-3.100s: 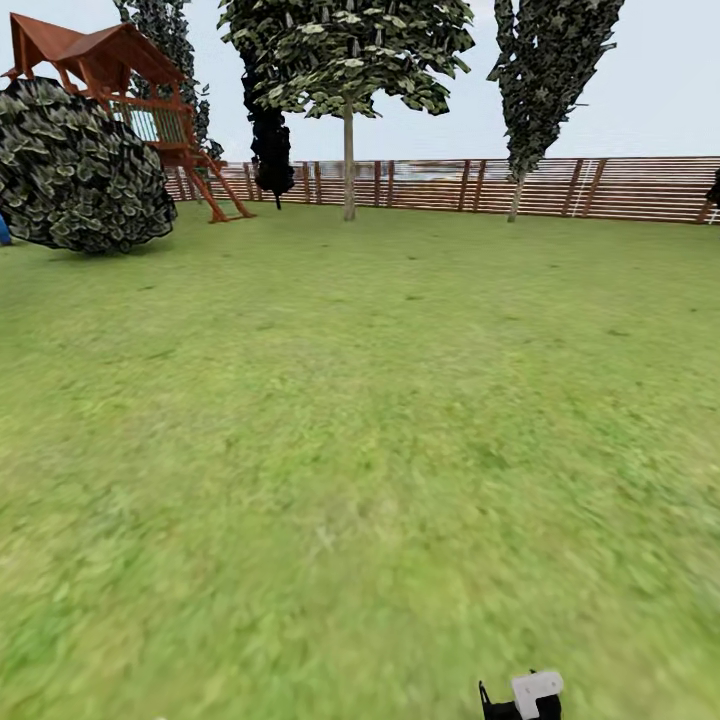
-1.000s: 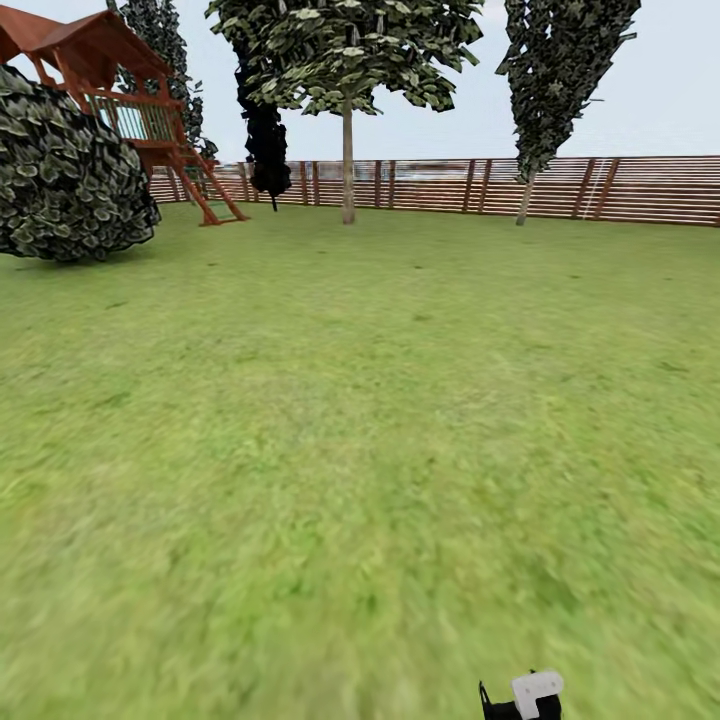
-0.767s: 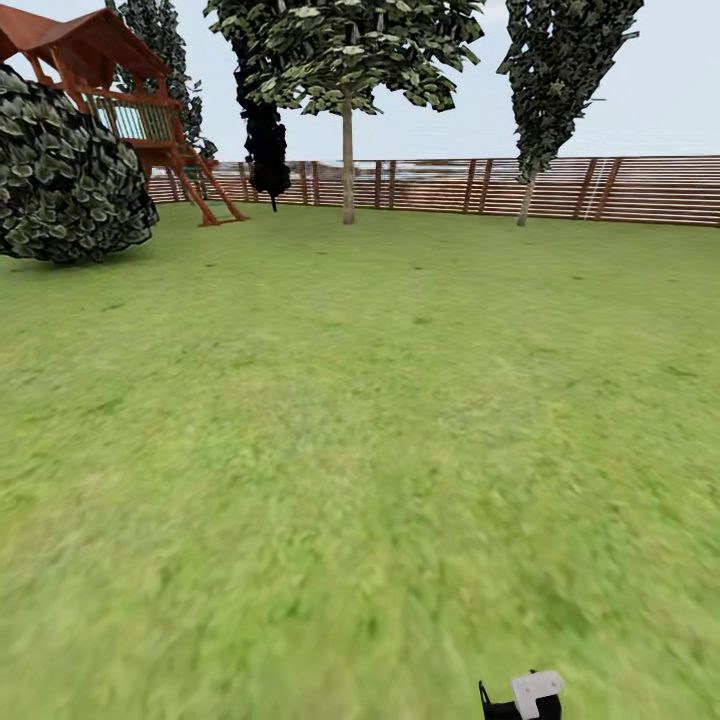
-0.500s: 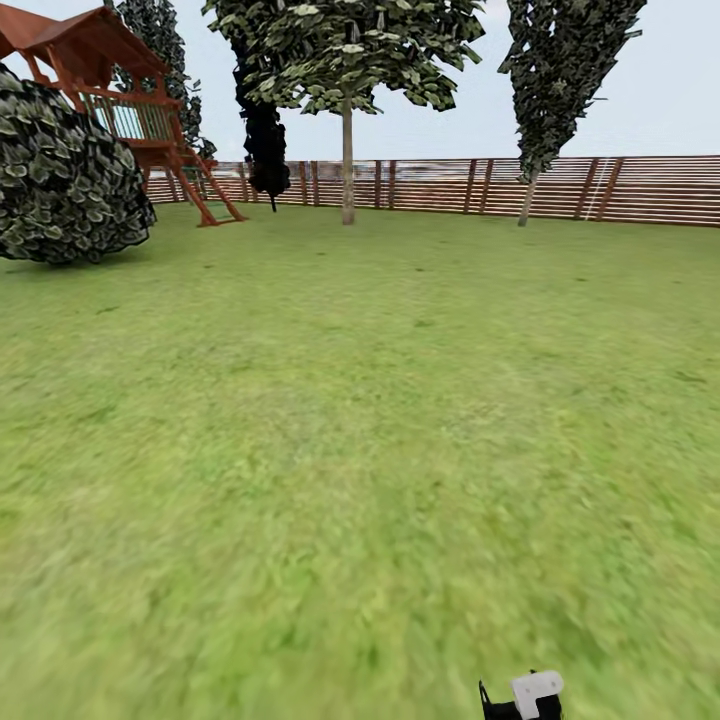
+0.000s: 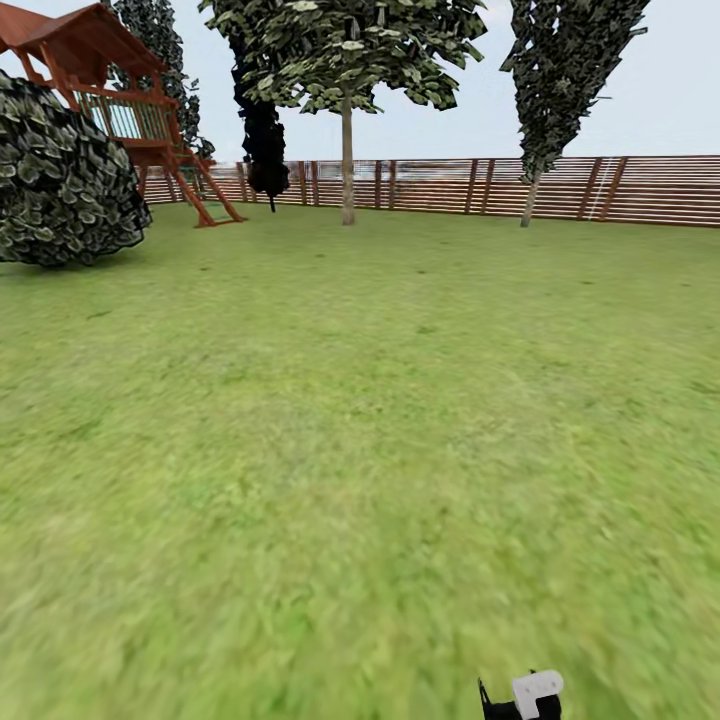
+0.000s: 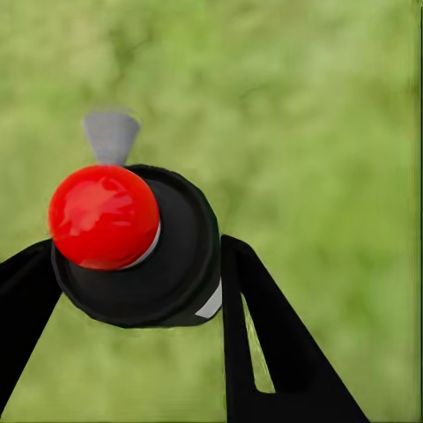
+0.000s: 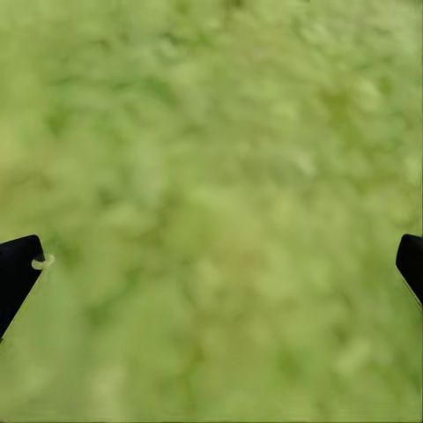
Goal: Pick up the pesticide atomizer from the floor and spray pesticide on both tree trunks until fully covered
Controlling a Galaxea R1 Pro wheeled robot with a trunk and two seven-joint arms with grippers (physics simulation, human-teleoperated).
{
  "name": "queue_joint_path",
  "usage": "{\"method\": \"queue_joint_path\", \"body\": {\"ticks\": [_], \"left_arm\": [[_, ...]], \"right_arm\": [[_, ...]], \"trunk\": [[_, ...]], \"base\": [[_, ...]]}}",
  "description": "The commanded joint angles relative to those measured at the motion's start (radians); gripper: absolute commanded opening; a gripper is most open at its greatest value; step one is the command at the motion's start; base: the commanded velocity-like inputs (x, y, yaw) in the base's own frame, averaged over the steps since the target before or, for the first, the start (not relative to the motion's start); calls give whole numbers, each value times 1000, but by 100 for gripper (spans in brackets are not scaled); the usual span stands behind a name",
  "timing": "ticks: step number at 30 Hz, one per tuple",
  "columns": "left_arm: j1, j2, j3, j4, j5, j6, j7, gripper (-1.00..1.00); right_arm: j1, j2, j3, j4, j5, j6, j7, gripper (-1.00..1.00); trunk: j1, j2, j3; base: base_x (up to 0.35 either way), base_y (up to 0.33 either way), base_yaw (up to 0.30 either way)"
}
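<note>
The pesticide atomizer (image 6: 172, 264) is a black round body with a red knob (image 6: 104, 216) and a grey nozzle (image 6: 111, 134). My left gripper (image 6: 132, 286) is shut on it, a black finger (image 6: 264, 344) pressing each side, above blurred grass. My right gripper (image 7: 211, 264) is open over bare lawn, its dark tips at the picture's two edges. Far across the garden lawn (image 5: 360, 420) stands a tree (image 5: 345, 50) with a pale bare tree trunk (image 5: 347, 165). A second tall tree (image 5: 570, 70) with a thin pale trunk (image 5: 528, 200) stands further right by the fence.
A brown slat fence (image 5: 450, 185) closes the far side. A big dark round bush (image 5: 65, 175) and a red-brown wooden play tower (image 5: 120, 90) stand at the far left, a near-black conifer (image 5: 262, 130) beside them. A small white-and-black robot part (image 5: 527, 695) sits at the bottom edge.
The whole head view has shifted: the bush and play tower slid left and the trees look slightly nearer, so the camera moved. The white-and-black part holds its place.
</note>
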Motion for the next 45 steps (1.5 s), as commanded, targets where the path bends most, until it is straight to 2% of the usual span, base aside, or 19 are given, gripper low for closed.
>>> {"method": "queue_joint_path", "body": {"ticks": [1, 45], "left_arm": [[0, 0, 0, 0, 0, 0, 0, -100], [0, 0, 0, -2, 0, 0, -2, -100]], "right_arm": [[0, 0, 0, 0, 0, 0, 0, 100], [0, 0, 0, 0, 0, 0, 0, 100]], "trunk": [[0, 0, 0], [0, 0, 0]], "base": [[340, 0, 0], [340, 0, 0]]}}
